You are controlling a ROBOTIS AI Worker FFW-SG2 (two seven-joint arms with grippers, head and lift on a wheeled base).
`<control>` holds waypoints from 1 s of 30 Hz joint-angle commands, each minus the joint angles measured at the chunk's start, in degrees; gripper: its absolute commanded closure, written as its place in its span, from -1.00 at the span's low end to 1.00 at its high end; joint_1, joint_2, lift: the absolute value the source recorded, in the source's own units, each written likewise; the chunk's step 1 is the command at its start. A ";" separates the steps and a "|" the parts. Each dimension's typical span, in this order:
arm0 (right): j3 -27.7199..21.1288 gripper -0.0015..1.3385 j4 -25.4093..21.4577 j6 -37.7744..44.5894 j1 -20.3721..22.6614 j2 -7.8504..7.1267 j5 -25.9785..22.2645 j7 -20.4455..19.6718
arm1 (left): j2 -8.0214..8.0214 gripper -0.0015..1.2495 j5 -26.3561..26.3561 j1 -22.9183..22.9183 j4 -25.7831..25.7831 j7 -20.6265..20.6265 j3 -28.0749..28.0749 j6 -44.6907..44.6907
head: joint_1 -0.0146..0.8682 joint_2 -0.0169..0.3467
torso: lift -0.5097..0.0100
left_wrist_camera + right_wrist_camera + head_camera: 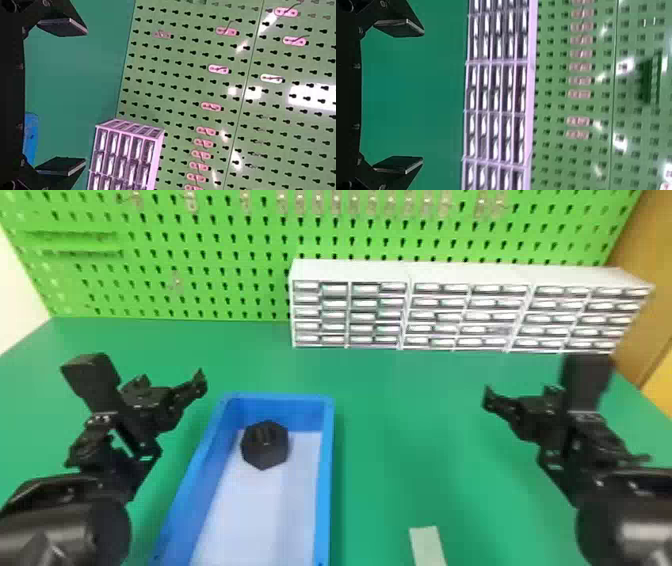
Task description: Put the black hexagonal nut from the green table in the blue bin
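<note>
Black hex nut (265,446) is in blue bin (325,470), so prob just park L gripper (84,96) & R gripper (422,96), both empty w/ fingers wide apart, clear of it

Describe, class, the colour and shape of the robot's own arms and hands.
The left arm and right arm are black, with glossy, rounded casings. The left hand and right hand are black too, each with two flat, angular fingers.
</note>
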 commanded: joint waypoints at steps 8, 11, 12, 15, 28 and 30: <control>-8.26 -0.76 0.00 4.89 0.57 1.14 -3.80 4.40 | -0.07 -0.79 -0.90 -0.20 0.00 0.09 -0.15 0.26 | 0.54 -0.73 | 0.58; -9.66 -0.76 0.08 7.26 0.13 1.23 -5.38 5.45 | -0.07 -0.79 -1.16 -0.20 0.00 0.09 -0.33 0.44 | 0.54 -0.73 | 0.58; -10.02 -0.76 0.08 7.97 -0.05 1.23 -5.91 5.54 | -0.07 -0.79 -1.34 -0.20 0.00 0.17 -0.51 0.53 | 0.54 -0.73 | 0.58; -11.42 -0.76 0.17 10.78 -0.49 1.05 -7.75 5.98 | -0.07 -0.79 -1.60 -0.37 0.00 0.17 -0.68 1.06 | 0.54 -0.73 | 0.58; -12.92 -0.76 2.37 12.01 -1.98 -1.15 -7.66 12.40 | -0.07 -0.80 -1.43 -0.55 0.00 0.17 -0.77 1.49 | 0.54 -0.73 | 0.58; -13.00 -0.76 2.37 12.01 -1.98 -0.97 -7.40 12.48 | -0.07 -0.80 -1.34 -0.64 0.00 0.17 -0.77 1.58 | 0.54 -0.73 | 0.58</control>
